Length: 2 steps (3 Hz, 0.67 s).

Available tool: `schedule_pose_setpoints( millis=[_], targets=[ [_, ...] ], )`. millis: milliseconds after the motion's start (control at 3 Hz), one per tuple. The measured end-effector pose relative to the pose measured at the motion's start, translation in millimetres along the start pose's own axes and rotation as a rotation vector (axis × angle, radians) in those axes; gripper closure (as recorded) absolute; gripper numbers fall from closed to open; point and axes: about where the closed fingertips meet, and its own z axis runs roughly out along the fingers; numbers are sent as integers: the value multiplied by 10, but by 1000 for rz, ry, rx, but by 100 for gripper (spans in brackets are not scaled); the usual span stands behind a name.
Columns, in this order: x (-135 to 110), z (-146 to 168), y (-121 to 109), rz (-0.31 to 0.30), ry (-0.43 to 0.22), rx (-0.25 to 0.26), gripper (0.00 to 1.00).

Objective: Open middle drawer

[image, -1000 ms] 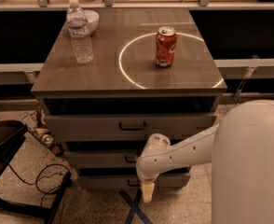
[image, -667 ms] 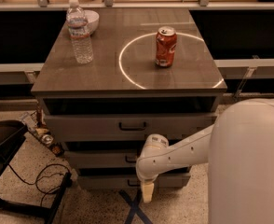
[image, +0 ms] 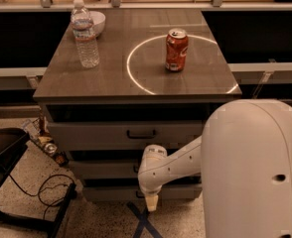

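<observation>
The middle drawer [image: 104, 170] is the second of three grey drawers in the wood-topped cabinet [image: 136, 90]. It sits about flush with the others, and my arm partly hides its dark handle. My white arm [image: 178, 162] reaches in from the right across the drawer front. My gripper [image: 151, 202] hangs pointing down in front of the bottom drawer [image: 111, 192], just below the middle drawer's handle area. The top drawer [image: 96, 133] shows its dark bar handle [image: 141, 134].
On the cabinet top stand a water bottle [image: 85, 33], a white bowl [image: 97, 21] and a red soda can [image: 176, 49] inside a white circle. A dark chair [image: 7, 148] and cables [image: 46, 192] lie at the left on the floor. My white body [image: 253, 172] fills the lower right.
My arm's wrist and gripper have shifted slightly left in front of the drawers. The drawers have not moved.
</observation>
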Motion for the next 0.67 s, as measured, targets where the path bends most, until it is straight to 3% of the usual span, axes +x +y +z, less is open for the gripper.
schedule_pose_setpoints(
  millis=[667],
  targets=[
    [-2, -51, -7, 0, 0, 0, 64]
  ],
)
